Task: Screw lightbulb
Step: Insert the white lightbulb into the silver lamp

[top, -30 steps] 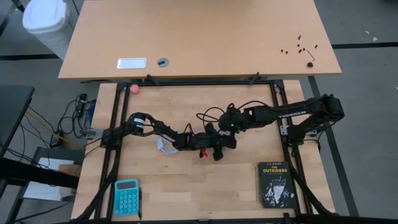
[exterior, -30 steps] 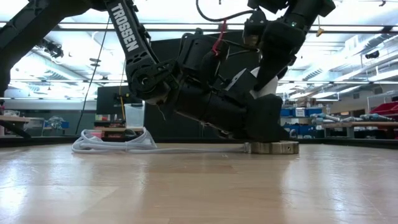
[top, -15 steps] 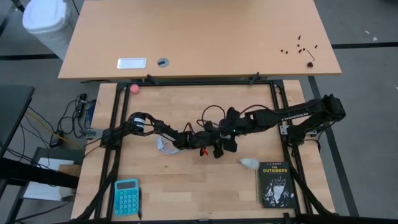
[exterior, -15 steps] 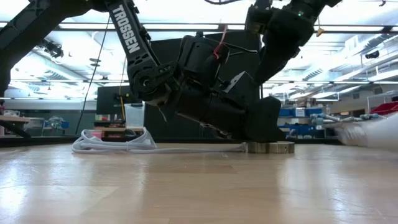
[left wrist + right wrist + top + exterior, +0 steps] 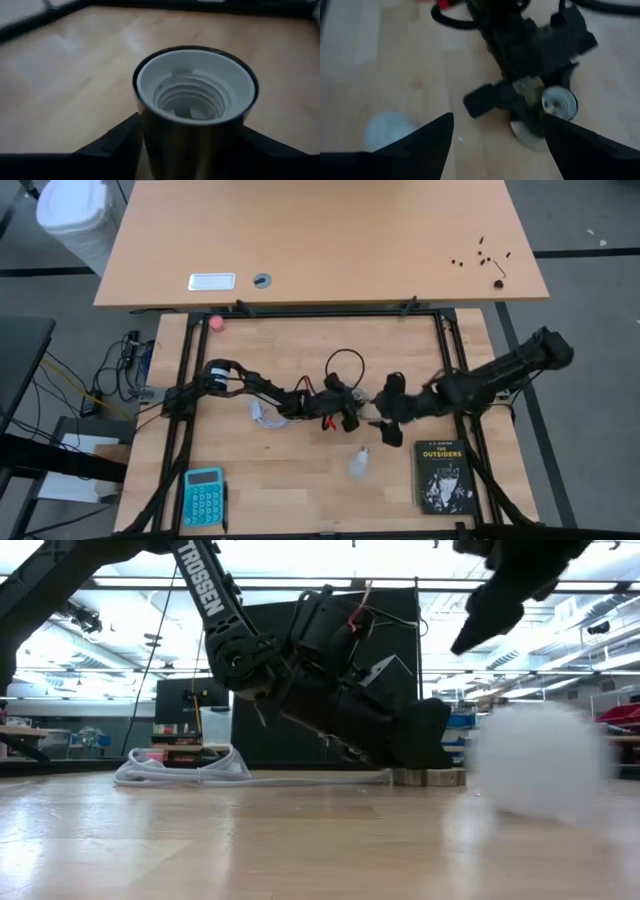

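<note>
The lightbulb point(image 5: 358, 463) lies loose on the wooden table point(image 5: 290, 490), held by neither arm. In the high view it rests at about five o'clock from the table's middle, near the book point(image 5: 443, 477) and to its nine o'clock side. In the low view it fills the right part of the picture as a pale blurred shape point(image 5: 540, 773) on the boards. The right gripper point(image 5: 390, 423) hangs above the table at roughly one o'clock from the bulb, near it but clear of it; in the right wrist view its two dark fingers point(image 5: 427, 140) stand wide apart with nothing between them, and the bulb shows as a faint whitish patch point(image 5: 387, 131) out beyond one finger. The left gripper point(image 5: 348, 420) is low over the table near its middle, at about twelve o'clock from the bulb. In the left wrist view its fingers point(image 5: 112, 145) sit on either side of the socket point(image 5: 195, 117), a dark metallic cylinder with a white threaded inside; whether they press on it or merely flank it I cannot tell. A white cord point(image 5: 185, 770) trails from the socket across the table toward nine o'clock. A blue calculator point(image 5: 204, 495) lies at the table's seven o'clock corner.
</note>
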Motion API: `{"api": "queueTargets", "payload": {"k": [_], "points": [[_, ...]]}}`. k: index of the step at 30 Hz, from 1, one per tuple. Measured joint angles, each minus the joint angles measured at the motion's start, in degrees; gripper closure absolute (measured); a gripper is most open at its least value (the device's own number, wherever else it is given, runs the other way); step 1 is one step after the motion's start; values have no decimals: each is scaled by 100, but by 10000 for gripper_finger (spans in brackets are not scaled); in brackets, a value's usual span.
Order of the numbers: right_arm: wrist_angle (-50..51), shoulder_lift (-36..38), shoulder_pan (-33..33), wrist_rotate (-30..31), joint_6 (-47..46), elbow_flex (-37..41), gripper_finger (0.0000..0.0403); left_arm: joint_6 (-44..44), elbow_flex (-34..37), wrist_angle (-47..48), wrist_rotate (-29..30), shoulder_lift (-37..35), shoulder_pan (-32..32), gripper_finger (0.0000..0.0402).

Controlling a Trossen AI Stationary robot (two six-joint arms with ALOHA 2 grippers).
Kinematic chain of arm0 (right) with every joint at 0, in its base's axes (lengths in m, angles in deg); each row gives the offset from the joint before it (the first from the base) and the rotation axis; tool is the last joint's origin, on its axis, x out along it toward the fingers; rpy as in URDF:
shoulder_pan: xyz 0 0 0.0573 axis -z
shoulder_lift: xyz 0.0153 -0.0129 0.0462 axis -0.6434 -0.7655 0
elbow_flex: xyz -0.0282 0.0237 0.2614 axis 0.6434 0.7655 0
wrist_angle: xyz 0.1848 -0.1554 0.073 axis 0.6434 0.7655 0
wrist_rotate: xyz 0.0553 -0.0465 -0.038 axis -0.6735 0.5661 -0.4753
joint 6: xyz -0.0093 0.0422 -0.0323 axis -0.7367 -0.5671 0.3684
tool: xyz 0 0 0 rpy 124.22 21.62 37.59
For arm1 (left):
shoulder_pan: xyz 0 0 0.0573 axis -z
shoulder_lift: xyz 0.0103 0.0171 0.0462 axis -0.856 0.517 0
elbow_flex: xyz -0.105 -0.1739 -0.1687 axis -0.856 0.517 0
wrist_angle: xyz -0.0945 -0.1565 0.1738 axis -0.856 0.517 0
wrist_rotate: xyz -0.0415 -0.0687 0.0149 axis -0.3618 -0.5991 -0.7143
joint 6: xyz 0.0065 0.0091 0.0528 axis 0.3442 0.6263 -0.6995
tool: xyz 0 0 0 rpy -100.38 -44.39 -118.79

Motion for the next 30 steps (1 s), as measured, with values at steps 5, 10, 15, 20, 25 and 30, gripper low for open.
{"api": "queueTargets", "payload": {"k": [5, 10, 15, 20, 25, 30], "points": [[-19, 171, -637, 1412, -441, 447, 95, -357, 25, 683, 556, -331, -68, 129], [-226, 442, -1096, 2400, -886, 803, 104, -331, 32, 1190, 159, -675, -63, 104], [-917, 628, -1389, 2851, -747, 1333, 110, -640, 32, 1202, 301, -968, 10, 100], [-1729, 772, -1569, 3025, -713, 2021, 110, -1323, 30, 1383, 723, -1561, 126, 100], [-3021, 832, -1941, 2857, -463, 2662, 112, -1249, 4, 2452, 306, -2374, 474, 103], [-4273, 555, -2095, 2299, -280, 3210, 114, -625, -165, 3648, 46, -2628, 1132, 112]]}}
